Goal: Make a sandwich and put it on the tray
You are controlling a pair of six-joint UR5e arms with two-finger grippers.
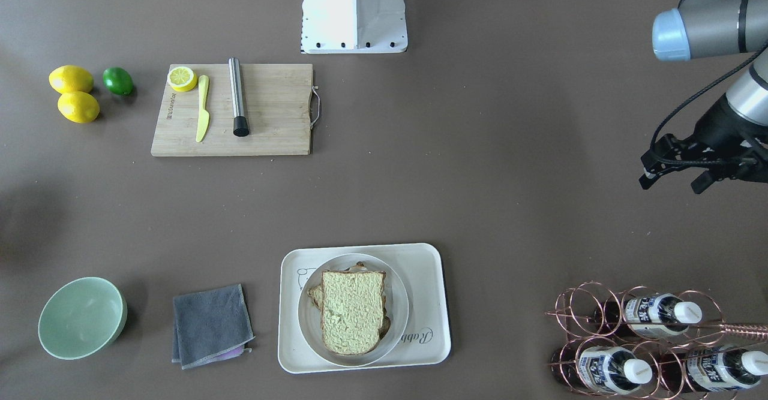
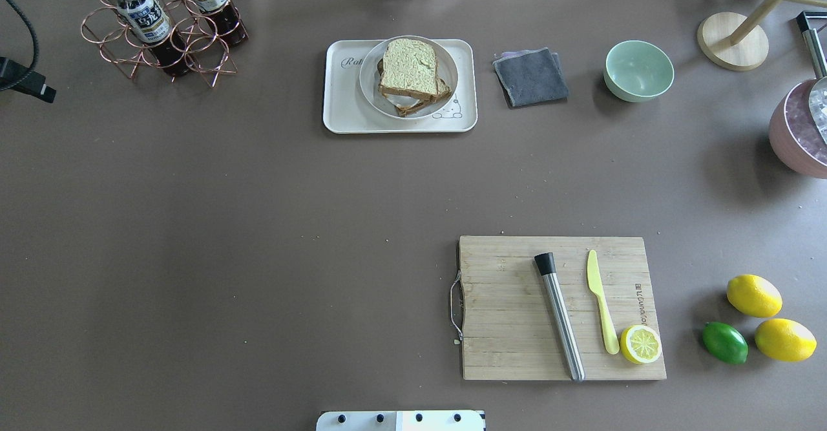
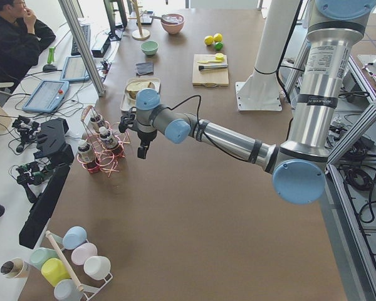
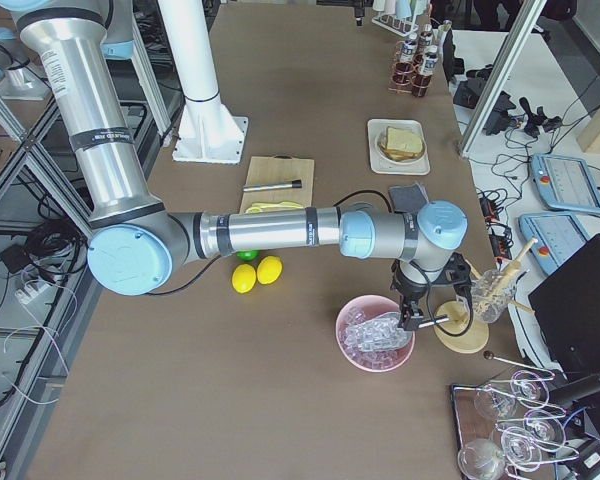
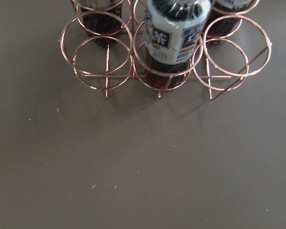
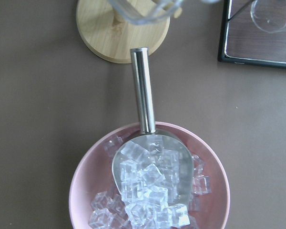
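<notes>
On the tray (image 1: 429,286), you see the sandwich (image 1: 353,319) in a plate (image 1: 397,310).
Left gripper (image 1: 671,185) fingers (image 1: 647,178) spread, empty; right gripper (image 4: 417,312) fingers: spread, empty.

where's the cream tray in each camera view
exterior front-facing: tray at bottom centre.
overhead exterior: tray at top centre.
exterior left: tray upper left of centre, far along the table.
exterior right: tray upper right of centre.
left wrist-mounted: not in it.
right wrist-mounted: not in it.
Shared landmark: the wooden cutting board, seen in all four exterior views.
</notes>
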